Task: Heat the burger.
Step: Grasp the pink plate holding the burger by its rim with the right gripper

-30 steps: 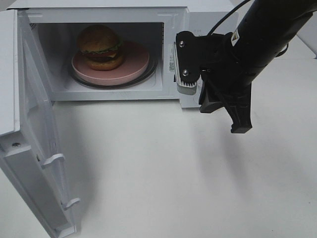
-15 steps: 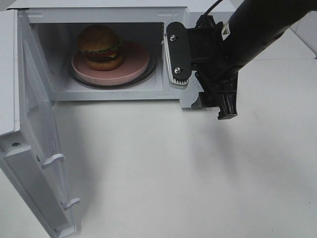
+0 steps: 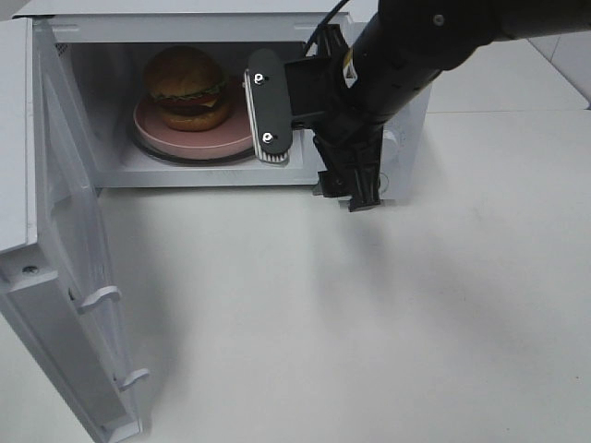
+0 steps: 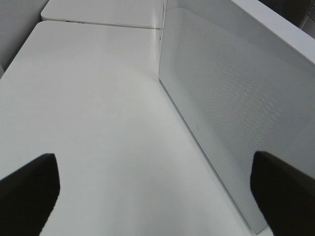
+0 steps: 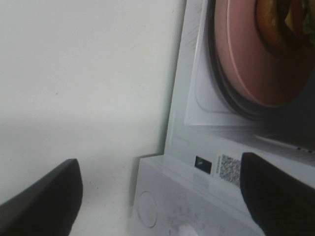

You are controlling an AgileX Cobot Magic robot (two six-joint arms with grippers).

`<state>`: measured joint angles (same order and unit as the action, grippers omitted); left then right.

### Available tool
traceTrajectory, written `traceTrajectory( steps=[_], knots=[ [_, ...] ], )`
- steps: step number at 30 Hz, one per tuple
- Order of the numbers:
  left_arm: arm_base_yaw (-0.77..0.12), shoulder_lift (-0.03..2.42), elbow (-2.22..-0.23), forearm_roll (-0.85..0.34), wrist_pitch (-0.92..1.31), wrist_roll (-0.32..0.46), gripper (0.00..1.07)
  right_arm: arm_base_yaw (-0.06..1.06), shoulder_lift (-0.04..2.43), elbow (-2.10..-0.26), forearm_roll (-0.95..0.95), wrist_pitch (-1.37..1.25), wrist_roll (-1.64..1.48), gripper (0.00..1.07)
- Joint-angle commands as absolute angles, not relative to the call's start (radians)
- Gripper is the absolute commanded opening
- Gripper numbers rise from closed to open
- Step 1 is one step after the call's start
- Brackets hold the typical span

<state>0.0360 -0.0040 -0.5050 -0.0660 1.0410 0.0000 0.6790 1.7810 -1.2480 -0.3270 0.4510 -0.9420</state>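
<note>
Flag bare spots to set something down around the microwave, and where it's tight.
Bare: the table in front of the microwave, from the open door rightward; also the strip along its perforated side wall. Tight: the cavity, filled by the pink dish and burger, with the open right gripper at its mouth.

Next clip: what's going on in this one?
A two-armed robot is working on heating a burger. The burger sits on a pink dish inside the microwave, whose door stands wide open. The right end effector hangs open in front of the right side of the cavity opening, holding nothing. The left end effector is open too and empty, beside a perforated white panel. The door is not yet closed.
</note>
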Motion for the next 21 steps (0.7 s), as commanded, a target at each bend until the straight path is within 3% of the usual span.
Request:
traceTrajectory(
  steps=[1,21],
  knots=[
    [0.039,-0.026,-0.504,-0.074,1.036,0.000,0.98,0.695,1.821,-1.297,-0.338,0.433,-0.933,0.83],
    [0.039,-0.026,-0.504,-0.074,1.036,0.000,0.98,0.711,2.083,-1.566,-0.339,0.409,-0.939,0.82]
  ],
)
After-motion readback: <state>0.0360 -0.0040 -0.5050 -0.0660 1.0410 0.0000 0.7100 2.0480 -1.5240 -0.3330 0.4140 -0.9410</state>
